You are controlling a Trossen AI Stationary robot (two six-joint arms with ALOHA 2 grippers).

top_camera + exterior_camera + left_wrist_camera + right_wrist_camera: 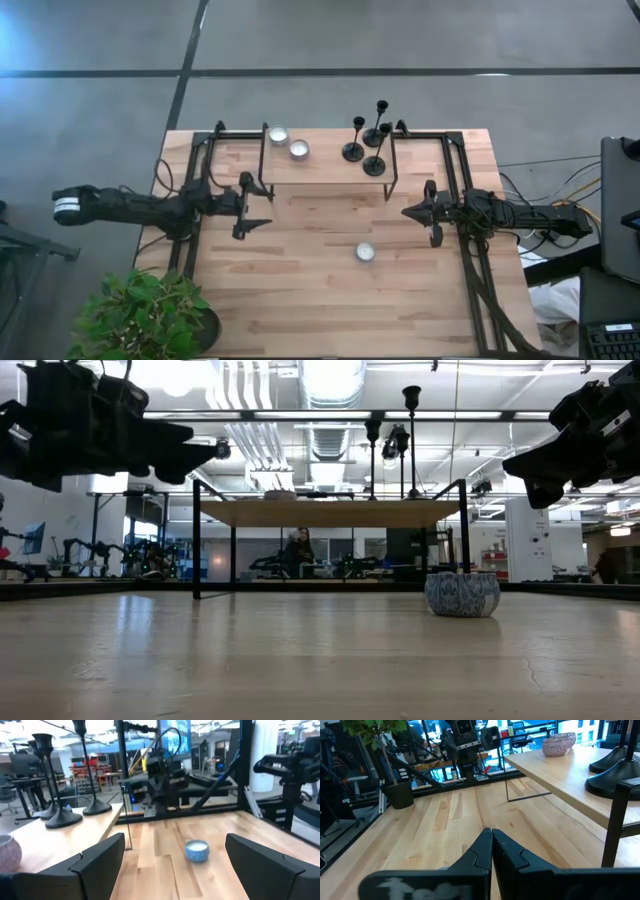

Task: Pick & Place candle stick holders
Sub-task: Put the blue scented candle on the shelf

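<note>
- Black metal candle stick holders (pixel 368 145), three in number, stand upright on the raised wooden shelf (pixel 325 165) at the far side of the table (pixel 300 290); all three are grouped at the shelf's right end, close together; each shows a round flat base, a thin stem and a small cup on top.
- Two small round tealight cups (pixel 288 142) sit on the left part of the same shelf, well apart from the holders; a third cup (pixel 365 252) with a blue pattern sits alone on the table surface, forward of the shelf and between the two arms.
- Left gripper (pixel 252 206): raised above the table at the left, just in front of the shelf's left leg; fingers (pixel 97 862) spread wide; nothing between them; the patterned cup lies beyond the gap in the left wrist view.
- Right gripper (pixel 412 212): raised above the table at the right, near the shelf's right leg; fingers (pixel 480 851) pressed together, empty.
- Neither gripper touches a holder.
- Potted green plant (pixel 145 315) stands at the table's near left corner.
</note>
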